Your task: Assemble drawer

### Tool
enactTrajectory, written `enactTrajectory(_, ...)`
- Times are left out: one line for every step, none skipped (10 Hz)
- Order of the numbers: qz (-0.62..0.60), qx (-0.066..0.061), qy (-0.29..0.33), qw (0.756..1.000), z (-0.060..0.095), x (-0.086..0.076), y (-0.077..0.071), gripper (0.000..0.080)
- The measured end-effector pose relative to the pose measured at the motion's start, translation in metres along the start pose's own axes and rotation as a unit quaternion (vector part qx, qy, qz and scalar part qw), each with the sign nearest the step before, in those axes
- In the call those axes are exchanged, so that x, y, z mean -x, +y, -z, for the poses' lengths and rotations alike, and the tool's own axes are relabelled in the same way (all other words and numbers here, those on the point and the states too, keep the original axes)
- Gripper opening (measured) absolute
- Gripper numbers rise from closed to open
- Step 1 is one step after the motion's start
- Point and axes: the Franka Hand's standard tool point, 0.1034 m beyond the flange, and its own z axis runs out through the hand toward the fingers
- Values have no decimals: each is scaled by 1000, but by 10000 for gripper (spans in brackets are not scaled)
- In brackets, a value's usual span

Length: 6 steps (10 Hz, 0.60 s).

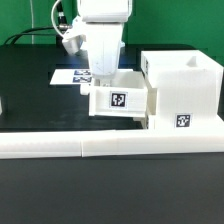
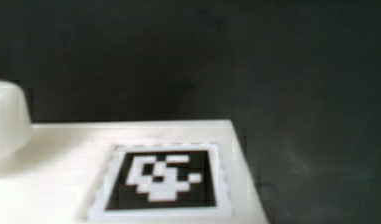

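A white drawer tray (image 1: 121, 100) with a knob at its left end and a square tag on its near face sits mid-table, its right end against the tall hollow housing (image 1: 186, 88), which stands at the exterior view's right and carries a tag low on its front. My gripper (image 1: 104, 78) reaches down onto the tray's left part; its fingertips are hidden behind the tray wall. The wrist view shows a white tagged surface (image 2: 162, 176) close up and a rounded white part (image 2: 6, 120) at the edge; no fingers show there. A second tray is not clearly in view.
Long low white border bars (image 1: 100, 148) run across the front. The marker board (image 1: 68, 76) lies behind the tray. A white piece (image 1: 2, 105) is cut off at the exterior view's left edge. The tabletop is black.
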Motion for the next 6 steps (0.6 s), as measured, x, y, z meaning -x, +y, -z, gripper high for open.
enactTrajectory(0,0,0,1000,0,0,0,42)
enactTrajectory(0,0,0,1000,0,0,0,42)
enactTrajectory(4,-1,-1,1000,-1,-1,0,42)
enactTrajectory(6,-2,-2,1000,-1,-1,0,42)
enactTrajectory(5,-3,-2,1000,-1,0,-1,42)
enactTrajectory(5,-4,-2,1000,-2,0,-1,42)
